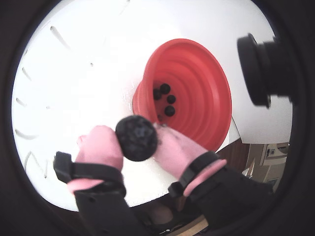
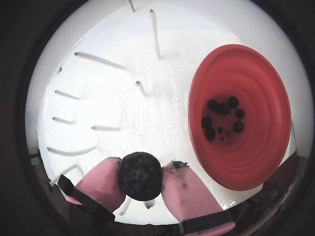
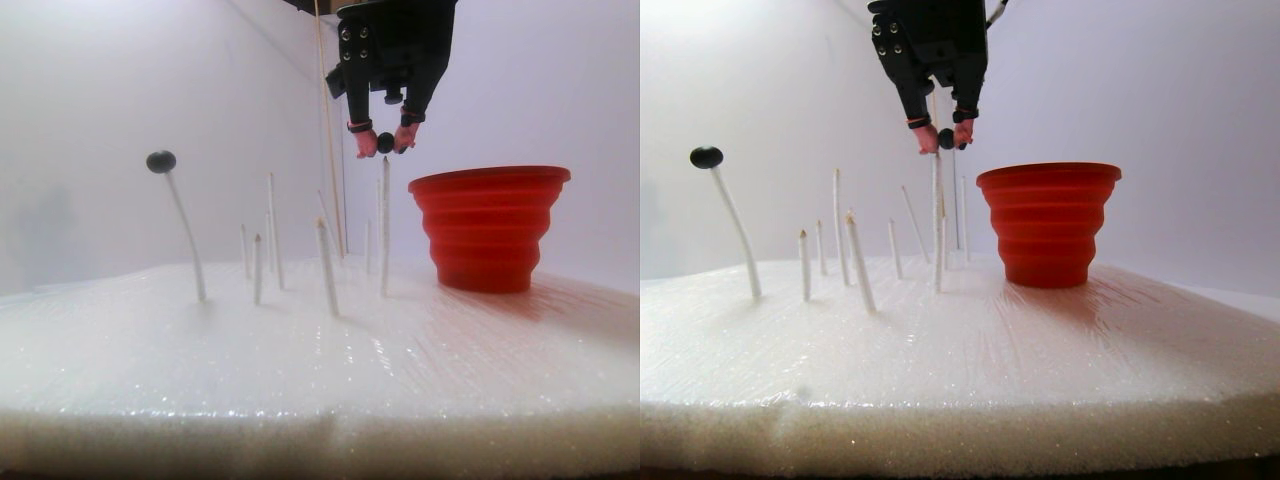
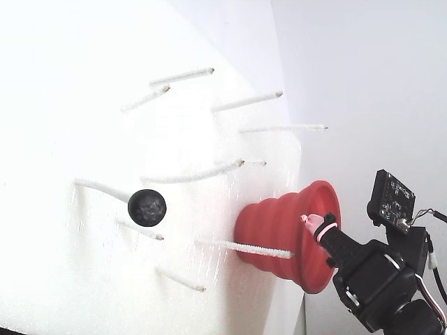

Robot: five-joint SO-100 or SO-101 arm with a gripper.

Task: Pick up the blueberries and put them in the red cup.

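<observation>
Two pink-padded fingers (image 2: 101, 184) of the gripper (image 1: 135, 142) pinch a dark blueberry (image 1: 137, 138) in mid-air, and we see it held above the white sticks (image 3: 384, 225), just left of the red cup (image 3: 488, 228) in the stereo pair view. Several small blueberries (image 2: 223, 118) already lie at the bottom of the cup in both wrist views; we count about six in one, though they are too small to be sure. One more dark ball (image 4: 147, 207) sits on the tip of a leaning stick (image 4: 101, 187), well apart from the cup.

We find the cup standing upright on a thick slab of white foam (image 3: 300, 380), its surface glossy as if wrapped in clear film. Thin white sticks rise from the foam at varied angles, most bare at the tip. Plain white walls (image 3: 90, 120) close in behind the slab. A small circuit board (image 4: 391, 199) is mounted on the black arm in the fixed view.
</observation>
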